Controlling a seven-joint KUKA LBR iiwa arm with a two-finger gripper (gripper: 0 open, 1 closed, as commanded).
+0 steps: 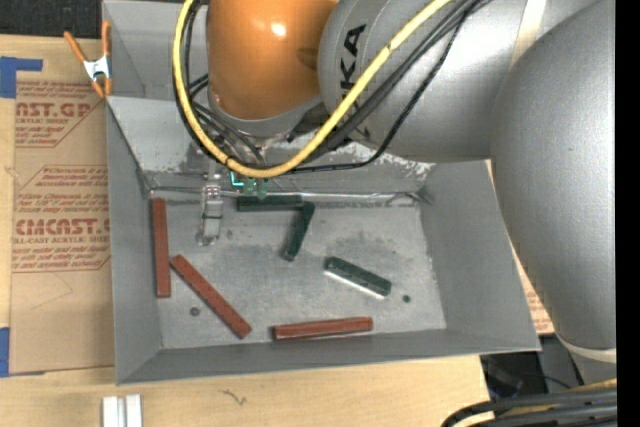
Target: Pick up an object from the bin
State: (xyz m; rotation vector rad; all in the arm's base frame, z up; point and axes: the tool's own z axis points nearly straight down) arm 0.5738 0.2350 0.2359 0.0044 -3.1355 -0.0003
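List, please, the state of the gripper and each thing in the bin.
Gripper: low over bare floor.
Left brown stick: flat, by left wall.
Diagonal brown stick: flat, front left.
Front brown stick: flat, by front wall.
Back green bar: flat, at back.
Tilted green bar: flat, mid-bin.
Right green bar: flat, alone.

The gripper [211,227] hangs low over the bin [135,315] floor near its back left corner, below the arm's orange cover [262,40]. A red-brown bar [160,248] lies along the left wall, near the gripper. A second red-brown bar [210,296] lies slanted toward the front left corner, and a third [322,327] lies along the front edge. Three dark green bars are on the floor: one [268,204] by the back wall, one [297,232] slanted just in front of it, and one [357,276] toward the right.
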